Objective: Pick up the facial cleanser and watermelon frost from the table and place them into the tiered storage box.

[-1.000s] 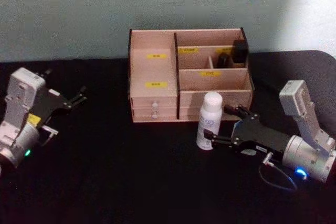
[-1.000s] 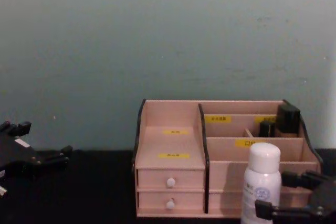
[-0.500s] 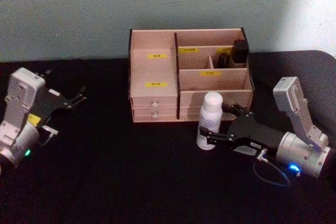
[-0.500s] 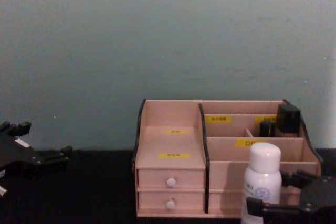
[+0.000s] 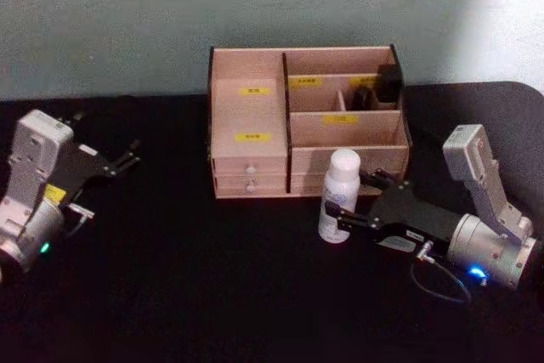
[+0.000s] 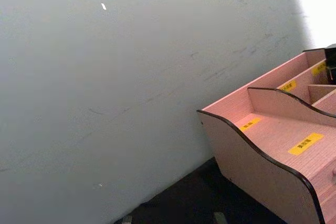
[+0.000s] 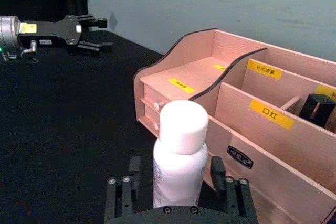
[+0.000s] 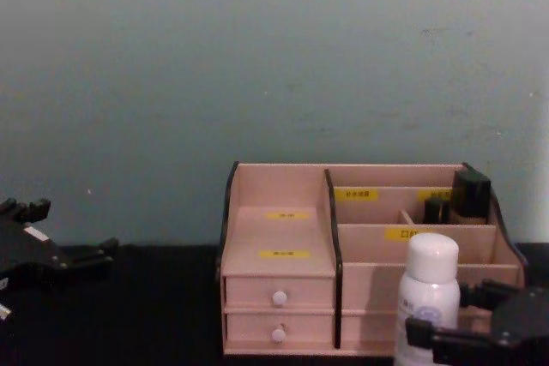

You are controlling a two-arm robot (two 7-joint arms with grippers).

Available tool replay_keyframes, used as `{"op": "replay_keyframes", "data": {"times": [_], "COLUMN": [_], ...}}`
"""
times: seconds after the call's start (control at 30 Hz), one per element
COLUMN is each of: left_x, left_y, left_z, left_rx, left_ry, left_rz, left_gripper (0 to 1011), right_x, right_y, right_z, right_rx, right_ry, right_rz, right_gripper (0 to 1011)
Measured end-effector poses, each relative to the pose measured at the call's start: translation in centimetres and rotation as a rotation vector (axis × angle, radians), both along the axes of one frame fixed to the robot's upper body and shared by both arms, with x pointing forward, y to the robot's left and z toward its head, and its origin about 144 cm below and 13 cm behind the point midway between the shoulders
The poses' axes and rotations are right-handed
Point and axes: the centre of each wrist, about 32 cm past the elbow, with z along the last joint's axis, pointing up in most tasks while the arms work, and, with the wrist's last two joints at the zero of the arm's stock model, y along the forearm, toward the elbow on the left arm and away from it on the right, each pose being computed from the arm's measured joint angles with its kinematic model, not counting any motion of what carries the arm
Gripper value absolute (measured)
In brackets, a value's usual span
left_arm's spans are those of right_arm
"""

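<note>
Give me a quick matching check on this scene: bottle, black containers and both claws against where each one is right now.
Things:
1. white bottle
2. black containers
3. left claw
4. right claw

Places:
A. back right compartment of the box
B. far left on the table, away from the box
C. upright in front of the box
D. open, a finger each side of the bottle

Pairs: 1-C, 2-A, 3-B, 4-D

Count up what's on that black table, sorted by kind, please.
White bottle: 1
Wooden organiser: 1
Black items inside it: 2
End effectors: 2, the left end effector parked open, the right end effector open around the bottle
Total: 6
</note>
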Motion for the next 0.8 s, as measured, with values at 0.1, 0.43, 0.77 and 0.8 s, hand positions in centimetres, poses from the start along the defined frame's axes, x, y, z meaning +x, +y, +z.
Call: {"op": "replay_keyframes", "data": {"times": [0.1,0.43,0.77,0.8], "left_x": [0.0,0.0,0.0,0.0], "left_y": [0.0,0.0,0.0,0.0], "left_z": [0.0,0.0,0.0,0.0], "left_rx": [0.0,0.0,0.0,0.0], "left_ry": [0.0,0.0,0.0,0.0], "left_rz": [0.0,0.0,0.0,0.0], "left_gripper": [1001,1001,1001,1001], "right_x": [-0.01,-0.04,-0.01,0.01], "right_y": [0.0,-0.02,-0.12,-0.15], "right_z": [0.0,0.0,0.19,0.28], "right_rx": [0.0,0.0,0.007,0.012], "right_ry": [0.0,-0.001,0.002,0.006], "right_rz": [0.0,-0.001,0.004,0.007], "right_gripper": [786,581,581,581]}}
